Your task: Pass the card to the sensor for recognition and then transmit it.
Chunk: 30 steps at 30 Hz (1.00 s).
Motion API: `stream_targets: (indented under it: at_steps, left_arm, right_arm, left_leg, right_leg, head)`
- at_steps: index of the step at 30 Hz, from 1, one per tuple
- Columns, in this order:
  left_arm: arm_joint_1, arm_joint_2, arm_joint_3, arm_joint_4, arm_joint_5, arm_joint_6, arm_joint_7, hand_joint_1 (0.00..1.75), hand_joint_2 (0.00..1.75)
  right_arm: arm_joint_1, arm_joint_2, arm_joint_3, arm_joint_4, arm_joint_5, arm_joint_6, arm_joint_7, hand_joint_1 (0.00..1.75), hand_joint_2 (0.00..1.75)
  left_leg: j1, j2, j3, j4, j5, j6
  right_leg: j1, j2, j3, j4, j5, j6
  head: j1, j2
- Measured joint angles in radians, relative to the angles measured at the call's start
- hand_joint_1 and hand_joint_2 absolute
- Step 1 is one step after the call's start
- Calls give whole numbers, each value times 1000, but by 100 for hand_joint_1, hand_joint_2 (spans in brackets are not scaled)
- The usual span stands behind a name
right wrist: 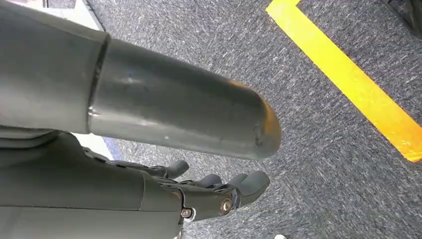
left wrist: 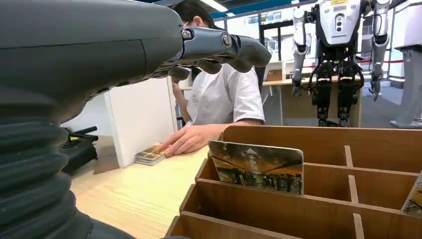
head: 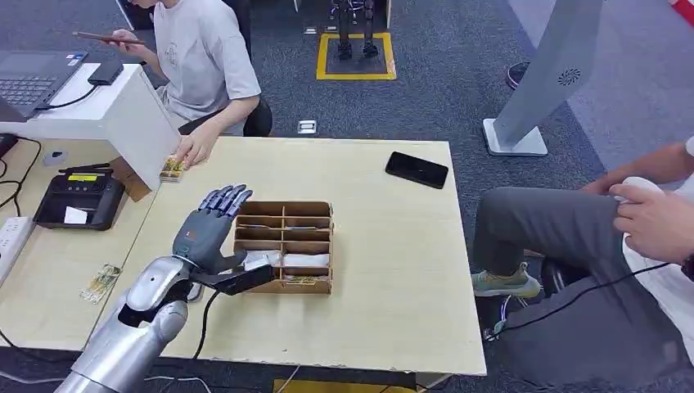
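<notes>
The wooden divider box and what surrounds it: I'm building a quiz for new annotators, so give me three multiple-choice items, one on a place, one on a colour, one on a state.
1. Where does the black phone lie?
A. inside the wooden box
B. on the table's far right part
C. on the floor

2. What colour is the tape outline on the carpet beyond the table?
A. yellow
B. red
C. white

3. How is the left hand at the wooden box?
A. gripping a card
B. clenched into a fist
C. fingers extended, holding nothing

Key: 1 B, the phone rests on the table near its far right corner, apart from the box. 2 A, the head view shows a yellow square. 3 C, the hand sits beside the box's left edge and no card is in it.
</notes>
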Motion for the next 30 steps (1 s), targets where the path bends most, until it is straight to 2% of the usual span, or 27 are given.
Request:
stream_targets:
  at_steps: [10, 11, 13, 15, 30]
  left_arm:
    - [0, 0, 0, 0, 1, 0, 0, 0, 175]
    - [-1, 0, 0, 0, 21, -20, -14, 0, 175]
    - [1, 0, 0, -3, 128, -102, -63, 0, 175]
    - [6, -4, 0, -12, 177, -124, -71, 0, 175]
    - [7, -2, 0, -38, 203, -125, -53, 0, 175]
  right_arm:
    - [0, 0, 0, 0, 0, 0, 0, 0, 0]
    - [0, 0, 0, 0, 0, 0, 0, 0, 0]
    - [-1, 0, 1, 0, 1, 2, 4, 0, 0]
    - [-2, 2, 3, 0, 1, 2, 9, 0, 0]
    - [-6, 5, 8, 0, 1, 1, 9, 0, 0]
  left_leg:
    - [0, 0, 0, 0, 0, 0]
    - [0, 0, 0, 0, 0, 0]
    - [0, 0, 0, 0, 0, 0]
    - [0, 0, 0, 0, 0, 0]
    - [0, 0, 0, 0, 0, 0]
  right_leg:
    - [0, 0, 0, 0, 0, 0]
    - [0, 0, 0, 0, 0, 0]
    - [0, 0, 0, 0, 0, 0]
    - [0, 0, 0, 0, 0, 0]
    - [0, 0, 0, 0, 0, 0]
  head:
    - [0, 0]
    - [0, 0]
    - [0, 0]
    - [0, 0]
    - [0, 0]
